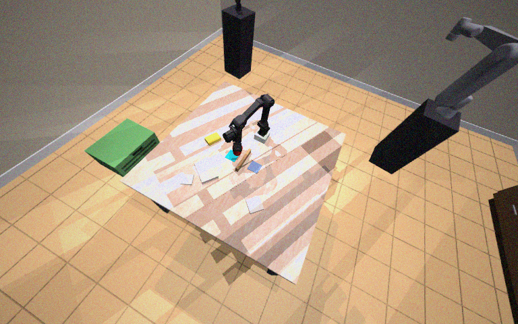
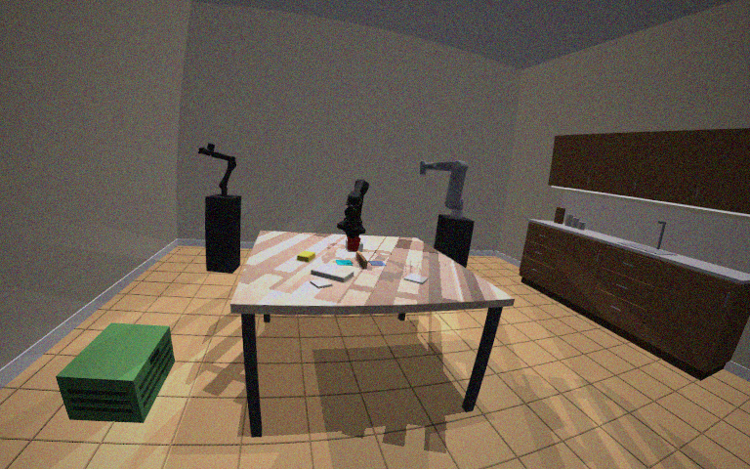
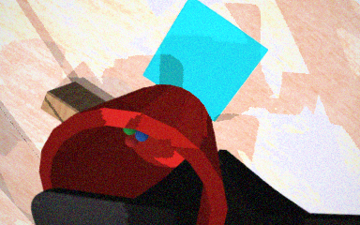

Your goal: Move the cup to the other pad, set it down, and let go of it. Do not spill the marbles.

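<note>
The red cup (image 1: 237,152) (image 2: 353,244) (image 3: 180,100) is held above the table, beside the cyan pad (image 1: 229,156) (image 2: 343,262) (image 3: 211,56) in the wrist view. My gripper (image 1: 237,148) (image 2: 353,236) is shut on the cup at its rim side. A green marble (image 3: 128,132) and a blue marble (image 3: 141,136) show inside the cup; a reddish shape beside them is hard to tell from the wall. The blue pad (image 1: 254,167) (image 2: 377,263) lies bare on the far side of the wooden bar from the cyan pad.
The wooden bar (image 1: 243,160) (image 2: 361,260) (image 3: 80,97) lies between the pads. A yellow block (image 1: 212,138) (image 2: 306,256) is left of the arm in the top view. A pale slab (image 1: 210,168) (image 2: 331,273) and thin pale tiles (image 1: 186,178) (image 1: 254,204) lie nearer the table's front.
</note>
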Controlling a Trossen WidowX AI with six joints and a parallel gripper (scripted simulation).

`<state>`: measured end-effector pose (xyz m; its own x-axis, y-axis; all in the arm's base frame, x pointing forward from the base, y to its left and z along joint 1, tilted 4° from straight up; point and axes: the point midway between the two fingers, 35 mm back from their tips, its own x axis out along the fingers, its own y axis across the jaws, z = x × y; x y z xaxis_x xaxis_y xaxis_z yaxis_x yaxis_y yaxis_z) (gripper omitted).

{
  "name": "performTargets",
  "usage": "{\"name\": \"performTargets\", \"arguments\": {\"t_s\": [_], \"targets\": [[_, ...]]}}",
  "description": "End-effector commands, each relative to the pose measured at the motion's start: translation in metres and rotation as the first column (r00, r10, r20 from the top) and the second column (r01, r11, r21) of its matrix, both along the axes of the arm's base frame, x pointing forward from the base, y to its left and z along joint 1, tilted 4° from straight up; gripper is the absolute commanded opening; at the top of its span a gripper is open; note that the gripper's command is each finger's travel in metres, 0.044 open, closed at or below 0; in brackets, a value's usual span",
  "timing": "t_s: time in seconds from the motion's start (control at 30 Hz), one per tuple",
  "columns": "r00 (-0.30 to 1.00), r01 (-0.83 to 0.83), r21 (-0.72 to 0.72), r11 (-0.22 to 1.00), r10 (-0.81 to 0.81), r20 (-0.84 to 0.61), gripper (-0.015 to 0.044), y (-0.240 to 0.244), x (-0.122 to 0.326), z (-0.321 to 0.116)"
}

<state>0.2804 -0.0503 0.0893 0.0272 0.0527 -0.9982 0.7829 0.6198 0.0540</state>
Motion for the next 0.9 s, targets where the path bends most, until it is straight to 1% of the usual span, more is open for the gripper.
{"name": "performTargets", "arguments": {"t_s": [0.0, 0.5, 0.87], "targets": [[1.0, 0.0, 0.003, 1.0, 0.0, -0.009, 0.0, -0.009, 0.0, -0.002], [1.0, 0.0, 0.0, 1.0, 0.0, -0.009, 0.0, -0.043, 0.002, -0.004], [1.0, 0.0, 0.0, 1.0, 0.0, -0.009, 0.0, -0.042, 0.003, -0.016]]}}
